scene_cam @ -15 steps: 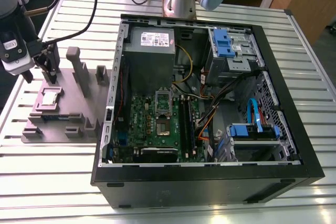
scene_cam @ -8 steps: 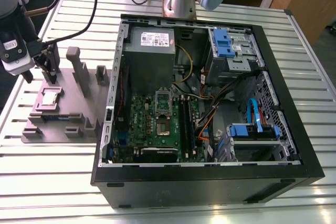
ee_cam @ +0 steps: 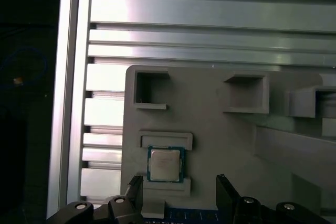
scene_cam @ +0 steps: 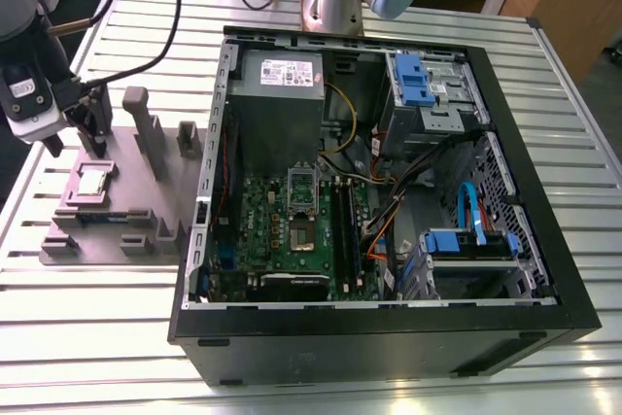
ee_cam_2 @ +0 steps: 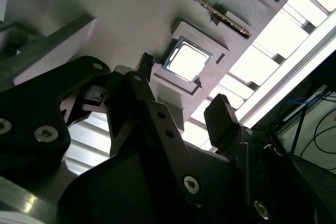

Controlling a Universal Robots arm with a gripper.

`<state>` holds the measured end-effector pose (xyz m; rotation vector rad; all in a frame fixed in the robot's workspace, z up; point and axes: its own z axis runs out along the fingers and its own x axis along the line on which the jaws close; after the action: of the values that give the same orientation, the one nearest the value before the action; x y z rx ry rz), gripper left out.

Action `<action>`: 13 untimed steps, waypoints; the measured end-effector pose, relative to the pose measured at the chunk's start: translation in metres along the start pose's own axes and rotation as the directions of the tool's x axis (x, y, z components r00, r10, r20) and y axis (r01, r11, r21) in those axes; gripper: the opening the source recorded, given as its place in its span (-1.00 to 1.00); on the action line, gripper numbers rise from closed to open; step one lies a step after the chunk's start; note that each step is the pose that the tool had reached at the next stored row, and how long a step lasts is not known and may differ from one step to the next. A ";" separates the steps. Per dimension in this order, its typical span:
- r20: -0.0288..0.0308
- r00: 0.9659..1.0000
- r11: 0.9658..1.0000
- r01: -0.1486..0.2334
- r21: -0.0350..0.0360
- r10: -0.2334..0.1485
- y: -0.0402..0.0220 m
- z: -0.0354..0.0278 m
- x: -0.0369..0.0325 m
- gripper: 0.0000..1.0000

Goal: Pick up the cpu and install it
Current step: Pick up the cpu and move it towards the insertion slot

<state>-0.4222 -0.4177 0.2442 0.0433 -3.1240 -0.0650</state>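
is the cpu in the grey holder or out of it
In: the cpu lies flat, seated in the grey holder, with the open claw not touching it.

tabletop (scene_cam: 97, 318): slatted metal, under everything;
fixture (scene_cam: 136, 182): grey plate with upright posts, just beside the case on the exterior view's left;
case (scene_cam: 369, 332): black, open, lying flat;
inside: green circuit board (scene_cam: 267, 216); grey power supply (scene_cam: 277, 94); blue brackets (scene_cam: 413, 80)

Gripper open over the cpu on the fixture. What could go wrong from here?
1. In the first wrist view the cpu sits off-centre under the gripper, nearer one finger; closing could tilt it against the pocket lips.
2. Upright posts on the fixture stand close to the gripper in the exterior view; a sideways move might clip them.
3. Cables lie near the socket in the case; possible snag.
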 end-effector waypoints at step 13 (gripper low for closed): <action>-0.003 0.998 0.998 0.068 0.001 -0.068 -0.0020 0.0215 0.0025 0.33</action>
<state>-0.4250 -0.4188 0.2226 0.1493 -3.1189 -0.0639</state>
